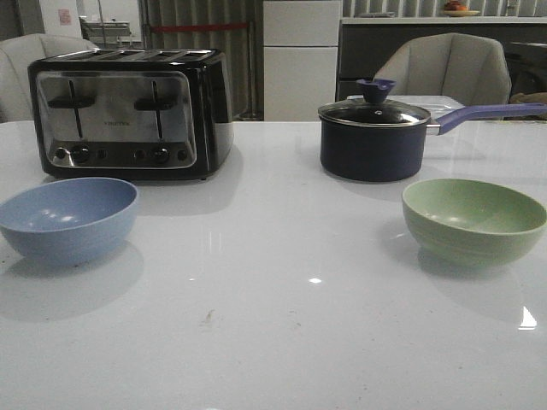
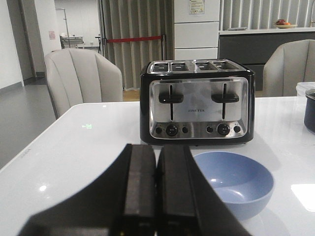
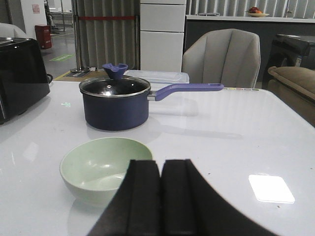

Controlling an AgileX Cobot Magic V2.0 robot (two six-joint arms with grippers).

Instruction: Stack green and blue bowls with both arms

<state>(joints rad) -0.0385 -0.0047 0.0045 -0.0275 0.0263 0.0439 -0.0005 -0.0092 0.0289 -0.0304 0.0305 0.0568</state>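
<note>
The dusty blue bowl [image 1: 68,218] sits upright on the white table at the front left, empty. The pale green bowl [image 1: 474,219] sits upright at the front right, empty. Neither gripper shows in the front view. In the left wrist view my left gripper [image 2: 156,150] is shut and empty, short of the blue bowl [image 2: 236,184]. In the right wrist view my right gripper [image 3: 161,164] is shut and empty, short of the green bowl [image 3: 101,167], whose near edge its fingers cover.
A black and chrome toaster [image 1: 132,113] stands behind the blue bowl. A dark navy saucepan [image 1: 374,139] with a glass lid stands behind the green bowl, its purple handle [image 1: 487,113] pointing right. Chairs stand beyond the table's far edge.
</note>
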